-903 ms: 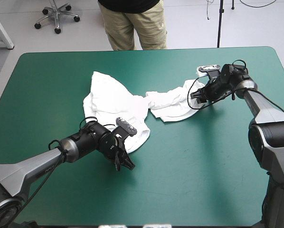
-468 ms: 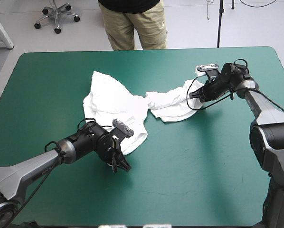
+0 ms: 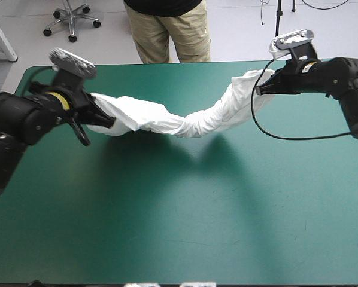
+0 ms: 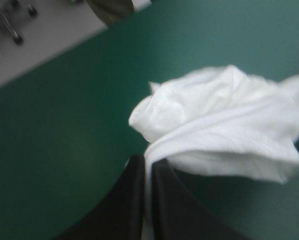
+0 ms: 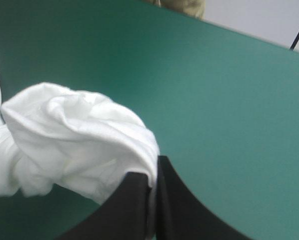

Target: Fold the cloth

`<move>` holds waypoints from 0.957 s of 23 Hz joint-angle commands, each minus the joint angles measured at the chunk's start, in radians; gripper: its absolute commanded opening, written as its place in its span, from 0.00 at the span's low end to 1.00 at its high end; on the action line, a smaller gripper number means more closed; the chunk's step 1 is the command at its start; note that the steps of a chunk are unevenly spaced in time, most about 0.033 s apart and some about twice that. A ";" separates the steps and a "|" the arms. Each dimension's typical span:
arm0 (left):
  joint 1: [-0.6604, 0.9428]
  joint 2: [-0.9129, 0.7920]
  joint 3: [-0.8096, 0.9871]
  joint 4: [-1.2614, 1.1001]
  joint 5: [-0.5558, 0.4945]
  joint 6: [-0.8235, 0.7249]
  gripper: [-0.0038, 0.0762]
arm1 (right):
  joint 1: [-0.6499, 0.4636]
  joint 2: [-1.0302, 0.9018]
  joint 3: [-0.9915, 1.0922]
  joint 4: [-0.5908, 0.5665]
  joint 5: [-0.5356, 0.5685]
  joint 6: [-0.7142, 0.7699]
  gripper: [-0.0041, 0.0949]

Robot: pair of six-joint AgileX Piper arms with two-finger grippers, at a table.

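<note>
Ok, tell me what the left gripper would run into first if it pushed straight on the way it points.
The T-shirt it is shut on: the bunched white cloth hangs right ahead of the left gripper. Past that, probably only the teal-green cover, though depth is unclear.

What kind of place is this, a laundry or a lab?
Most likely a robotics lab bench: a teal-green table, with the left gripper and right gripper each shut on an end of one white T-shirt hanging between them.

Soft matt cloth T-shirt (image 3: pixel 185 122)
</note>
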 commanded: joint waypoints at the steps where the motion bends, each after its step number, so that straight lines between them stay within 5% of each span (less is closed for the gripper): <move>1: 0.016 -0.038 -0.265 0.059 -0.014 0.036 0.04 | -0.001 -0.154 -0.060 0.003 -0.051 -0.046 0.02; 11: 0.018 -0.038 -0.848 0.142 -0.019 0.092 0.04 | -0.001 -0.402 -0.293 0.011 -0.044 -0.128 0.02; 17: 0.018 -0.033 -0.892 0.248 -0.007 0.113 0.04 | -0.001 -0.467 -0.318 0.009 0.005 -0.128 0.02; 22: 0.018 0.098 -0.890 0.283 0.142 0.113 0.04 | -0.001 -0.389 -0.286 -0.005 0.023 -0.126 0.02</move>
